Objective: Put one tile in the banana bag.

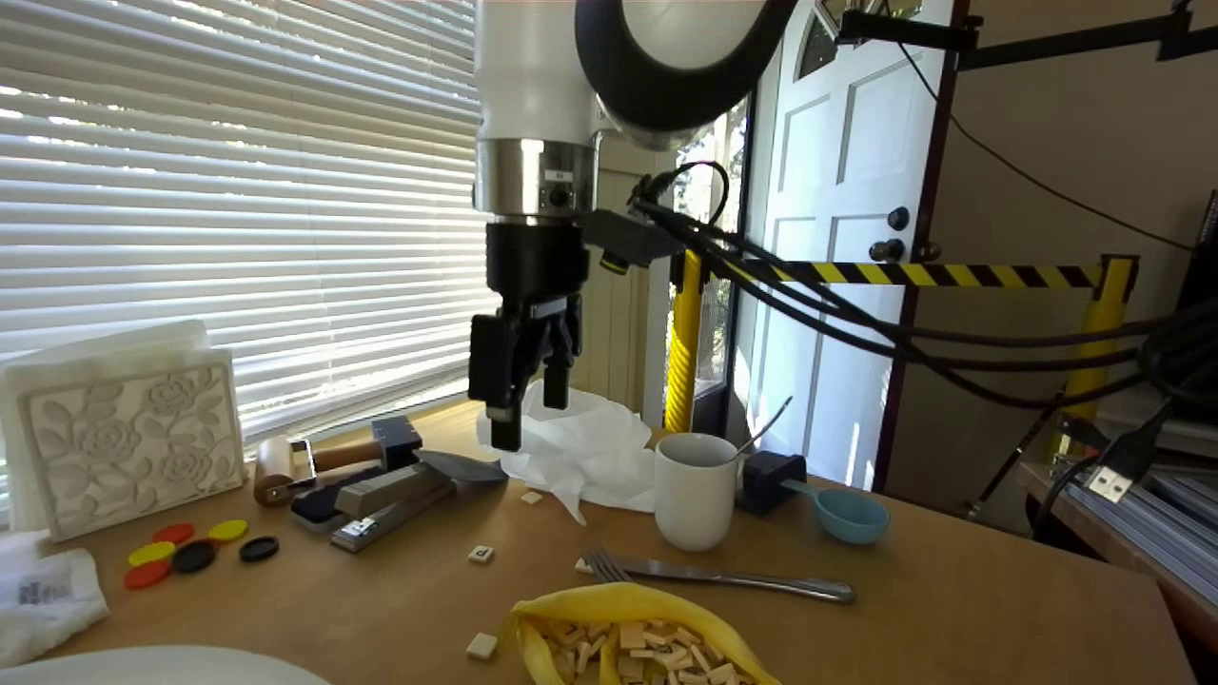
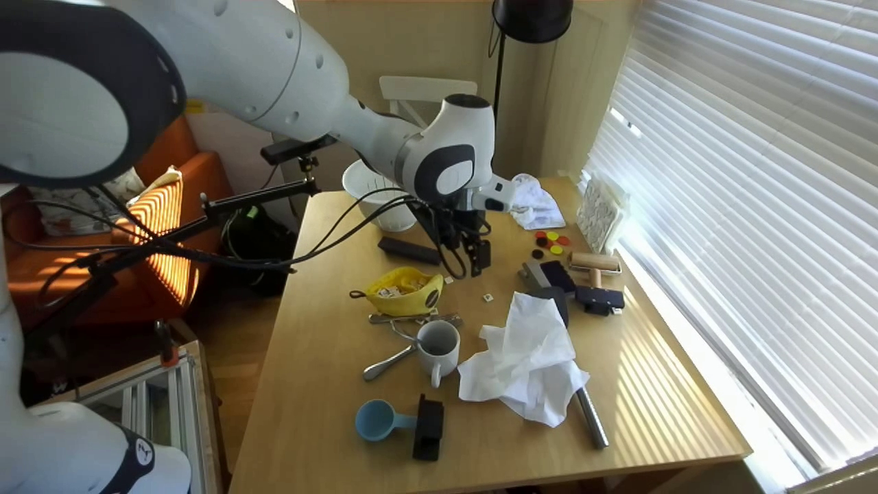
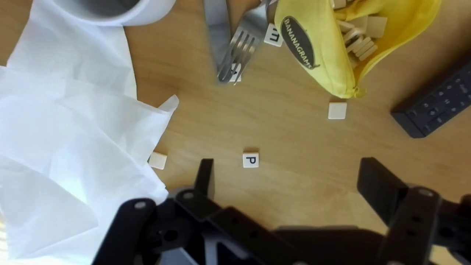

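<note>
The yellow banana bag (image 3: 312,55) lies unzipped with many tiles inside; it shows in both exterior views (image 1: 623,599) (image 2: 420,303). A loose tile marked P (image 3: 250,160) lies face up on the table, also in both exterior views (image 1: 481,554) (image 2: 488,298). A face-down tile (image 3: 337,110) lies beside the bag's tip, and another (image 3: 158,160) by the white paper. A lettered tile (image 3: 273,35) touches or nears the fork, and one (image 3: 235,72) is partly hidden under its tines. My gripper (image 3: 287,163) is open and empty, high above the table (image 1: 531,423) (image 2: 477,264).
A fork (image 3: 247,38) and knife (image 3: 217,33) lie by the bag. A white mug (image 1: 695,495) holds a spoon. Crumpled white paper (image 3: 73,110), a black remote (image 3: 438,99), a stapler (image 1: 400,504), coloured discs (image 1: 194,556) and a blue scoop (image 2: 375,420) lie around.
</note>
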